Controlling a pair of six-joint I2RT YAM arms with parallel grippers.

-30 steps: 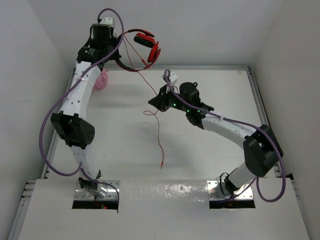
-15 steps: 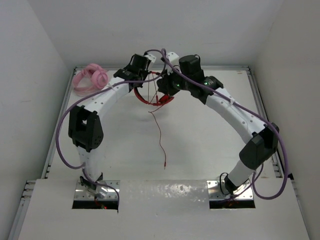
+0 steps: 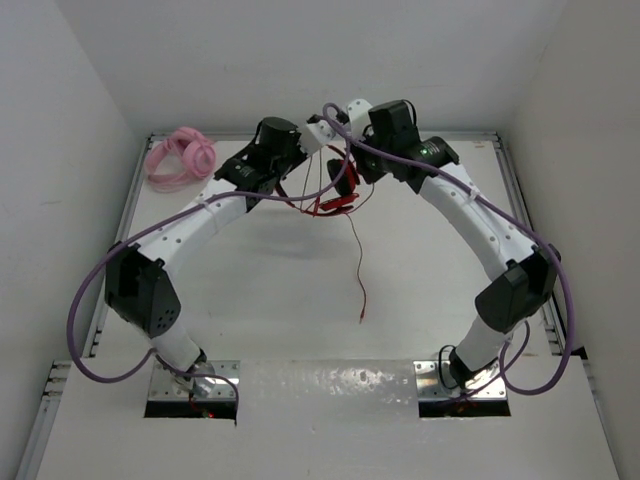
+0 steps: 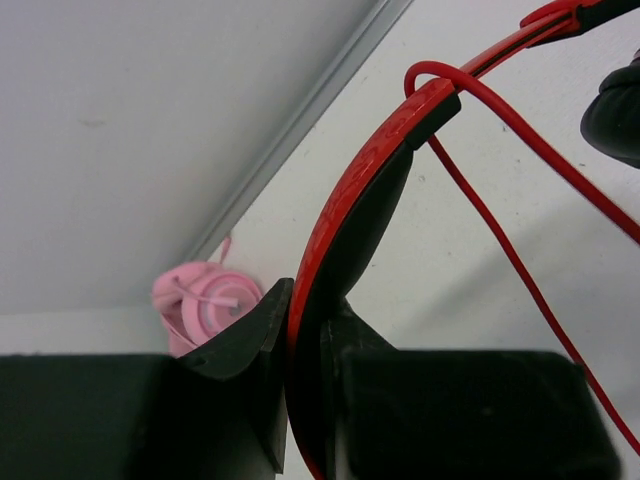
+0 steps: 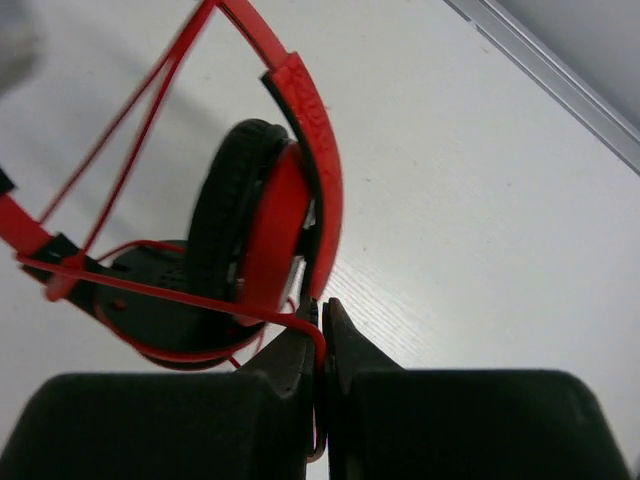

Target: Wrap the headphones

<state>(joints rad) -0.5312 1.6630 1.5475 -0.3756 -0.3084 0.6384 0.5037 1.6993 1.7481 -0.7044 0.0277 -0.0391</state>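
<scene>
The red headphones (image 3: 330, 203) hang above the far middle of the table between my two arms. My left gripper (image 4: 305, 330) is shut on their black-and-red headband (image 4: 360, 190). A loop of the thin red cord (image 4: 520, 150) lies over the headband. My right gripper (image 5: 322, 320) is shut on the cord (image 5: 170, 292) right beside a round red ear cup (image 5: 265, 235). In the top view the free end of the cord (image 3: 360, 270) hangs down toward the table's middle. In that view the left gripper (image 3: 300, 160) and the right gripper (image 3: 345, 175) are close together.
Pink headphones (image 3: 180, 155) lie at the far left corner, also in the left wrist view (image 4: 205, 305). A metal rail (image 3: 320, 137) runs along the table's far edge against the white wall. Purple cables hang from both arms.
The left arm brought the headphones down from high at the far left to the far middle. The right gripper moved up to them and took the cord. The cord's end swung right.
</scene>
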